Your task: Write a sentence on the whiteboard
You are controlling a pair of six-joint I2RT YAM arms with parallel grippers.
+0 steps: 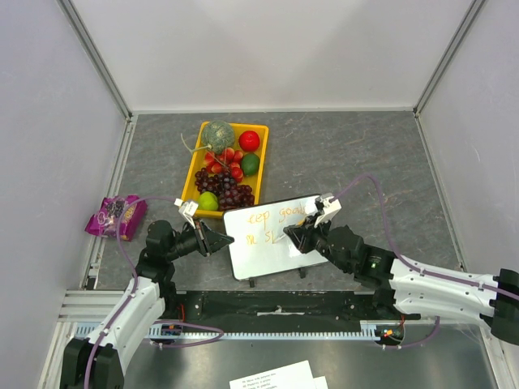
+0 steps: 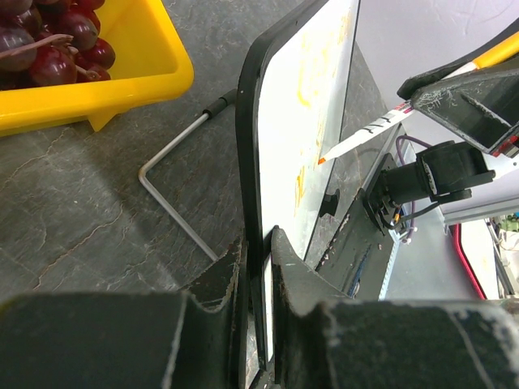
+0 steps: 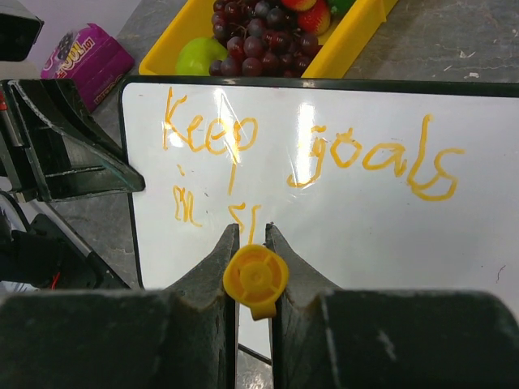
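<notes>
1. The sentence (image 3: 308, 154) is only partly readable. The right wrist view gives "Keep goals" on the upper line. The lower line starts "in" and then "si", and there the fingers cover it. From above, the right arm covers the right end of the writing.
2. The marker (image 3: 255, 279) shows only its round yellow end in the right wrist view. Its tip touches the board face in the left wrist view.
3. Paper sheets (image 1: 276, 377) are cut off by the near edge of the top view, and their print is too small to read.
4. The whiteboard (image 1: 263, 239) stands tilted on the grey, stone-patterned worktop (image 1: 349, 154). It sits just near of the yellow tray (image 1: 195, 162) and between the two arms. It is glossy white with rounded corners and a thin dark frame.
5. The left end effector (image 2: 259, 243) is clamped on the board's left edge.
6. The right end effector (image 3: 253, 235) is closed tight on the marker.
7. A bent wire stand (image 2: 174, 203) props the board from behind.
8. The tray is smooth plastic and holds dark grapes (image 1: 227, 188) among other fruit.
9. A crinkled purple packet (image 1: 116, 215) lies at the far left.
</notes>
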